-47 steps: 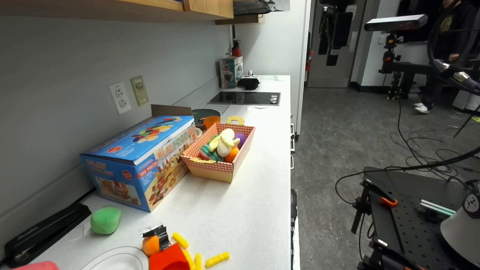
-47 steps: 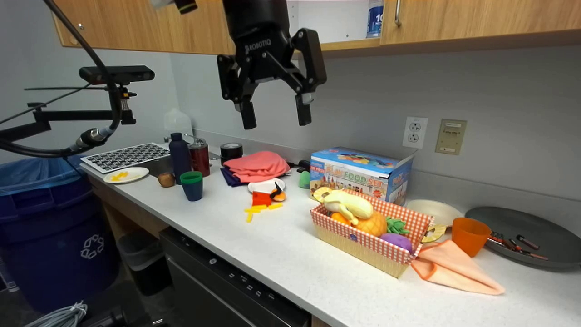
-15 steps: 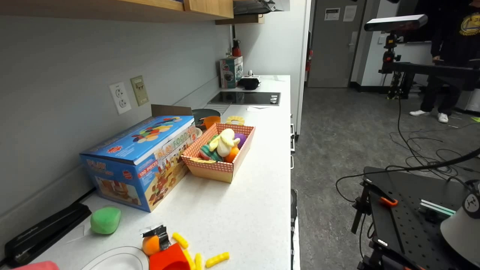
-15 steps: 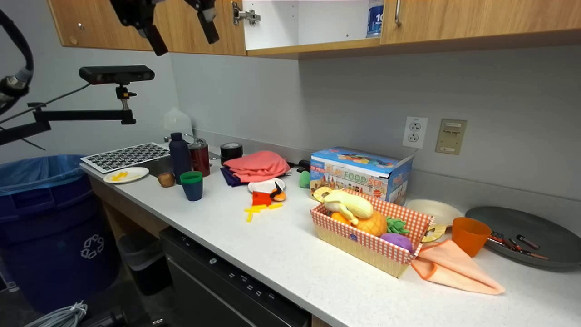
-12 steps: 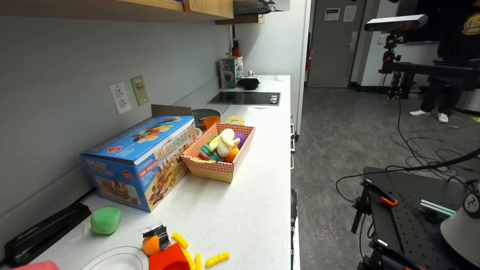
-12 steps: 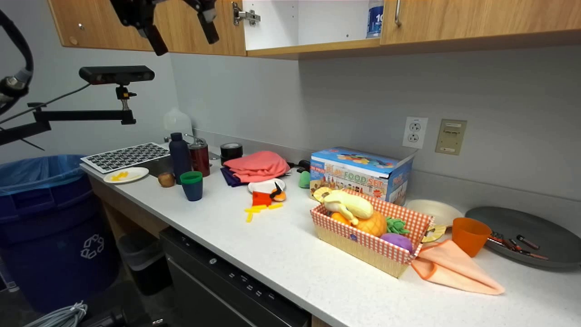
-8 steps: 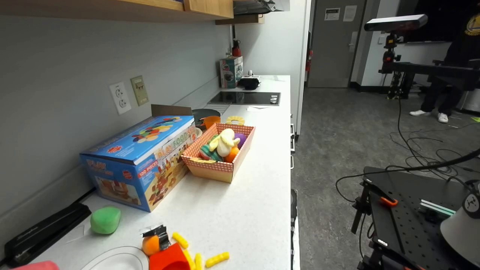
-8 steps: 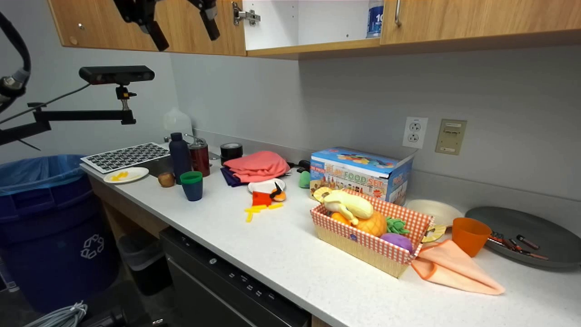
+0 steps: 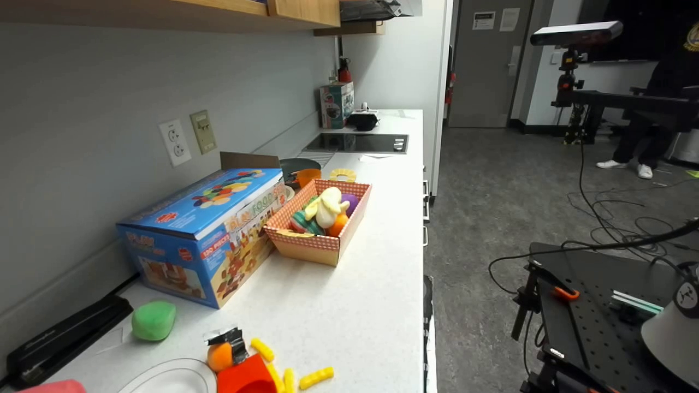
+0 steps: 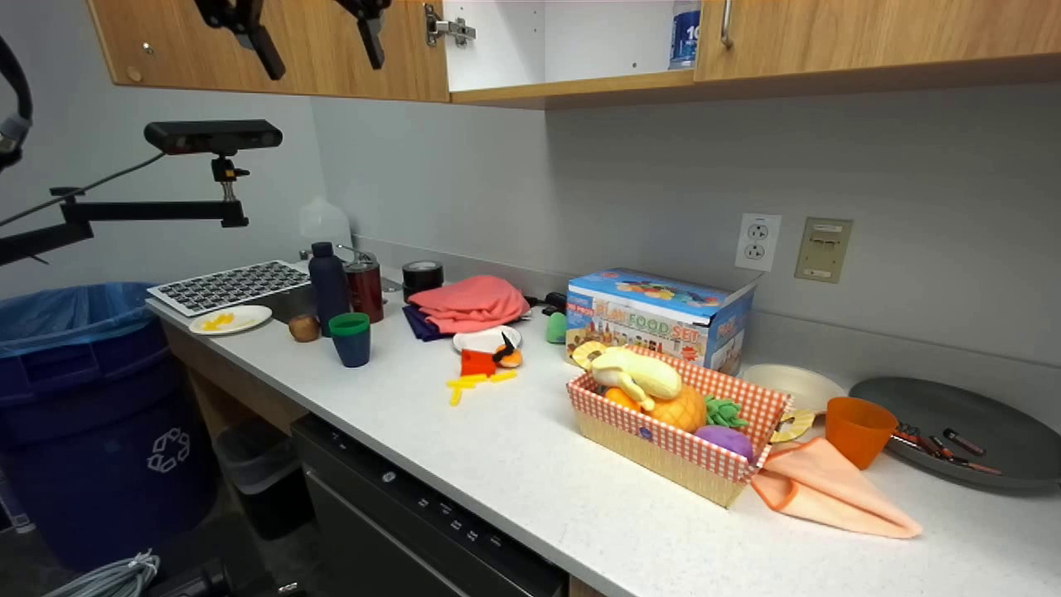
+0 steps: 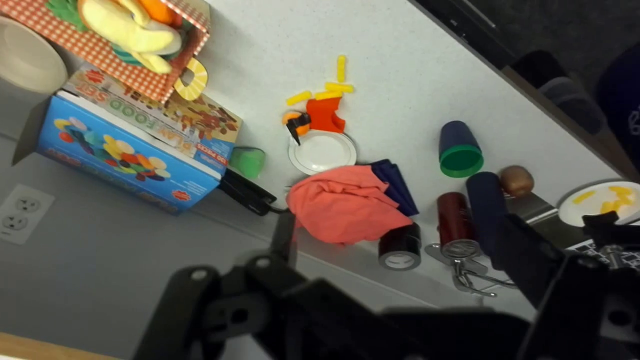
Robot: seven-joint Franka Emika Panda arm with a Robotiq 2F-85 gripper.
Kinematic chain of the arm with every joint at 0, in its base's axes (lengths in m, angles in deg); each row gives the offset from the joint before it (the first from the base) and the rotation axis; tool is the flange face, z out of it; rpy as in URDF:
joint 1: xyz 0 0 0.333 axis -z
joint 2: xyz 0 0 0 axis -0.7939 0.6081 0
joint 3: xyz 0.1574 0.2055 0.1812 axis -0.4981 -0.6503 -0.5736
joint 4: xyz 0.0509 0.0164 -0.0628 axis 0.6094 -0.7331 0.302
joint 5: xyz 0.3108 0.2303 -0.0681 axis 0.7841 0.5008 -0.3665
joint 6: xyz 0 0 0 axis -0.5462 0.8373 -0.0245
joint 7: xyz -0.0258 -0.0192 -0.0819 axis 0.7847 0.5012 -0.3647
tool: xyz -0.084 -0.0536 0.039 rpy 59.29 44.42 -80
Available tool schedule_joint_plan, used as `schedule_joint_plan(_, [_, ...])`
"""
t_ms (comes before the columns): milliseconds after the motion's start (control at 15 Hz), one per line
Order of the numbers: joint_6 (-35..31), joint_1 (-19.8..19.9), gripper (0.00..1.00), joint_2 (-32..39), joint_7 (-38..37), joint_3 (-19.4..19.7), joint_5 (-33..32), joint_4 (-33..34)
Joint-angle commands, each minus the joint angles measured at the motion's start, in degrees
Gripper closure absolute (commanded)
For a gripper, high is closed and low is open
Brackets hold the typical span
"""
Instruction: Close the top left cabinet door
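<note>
Bench (image 10: pixel 530 473): pale top, runs along the grey wall (image 10: pixel 663 166). Wall cabinet (image 10: pixel 572 87) hangs above it, wooden, its white inside exposed in an exterior view.

Cabinet door (image 10: pixel 174 41) (task item): left of the cabinet's opening in an exterior view, swung wide out, hinged edge next to the opening. Right-hand door (image 10: pixel 879 37) covers the section right of the opening.

Play food box (image 10: pixel 655 315): on the bench near the wall, in both exterior views. Basket (image 10: pixel 655 456), red-checked, just in front of it, holding toy food (image 10: pixel 642 373). Dark plate (image 10: pixel 1007 414) right of the basket, with small objects (image 10: pixel 965 442) lying on it, not identifiable.

Pink cloth (image 10: pixel 477 303): crumpled, partly over a navy cloth (image 10: pixel 423 325). Peach cloth (image 10: pixel 837 493) by the basket's end.

Pincer (image 10: pixel 325 65): cut off by the top edge in an exterior view. Released, fingers (image 10: pixel 266 54) spread well apart. It overlaps the cabinet door in that view; cannot tell whether they touch. Wrist view agrees: fingers enter from below, apart, bench beyond them.

Navy bottle (image 10: pixel 329 290): upright, just beside a red tumbler (image 10: pixel 365 292). Orange cup (image 10: pixel 858 431) upright near the dark plate. Blue-and-green cup (image 10: pixel 353 344) upright near the navy bottle. Black roll (image 10: pixel 423 280) near the pink cloth.

Metal hinge (image 10: pixel 456 31): exposed at the cabinet door's edge. Yellow sticks (image 10: pixel 468 383): lying next to a red piece (image 10: pixel 478 363).
</note>
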Motion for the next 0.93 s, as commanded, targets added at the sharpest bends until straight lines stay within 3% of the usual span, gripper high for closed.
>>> schedule_joint_plan(0, [-1.26, -1.52, 0.00, -0.76, 5.13, 1.58, 2.09, -0.71])
schedule_joint_plan(867, [-0.60, -0.83, 0.00, 0.12, 5.49, 1.05, 2.05, -0.16])
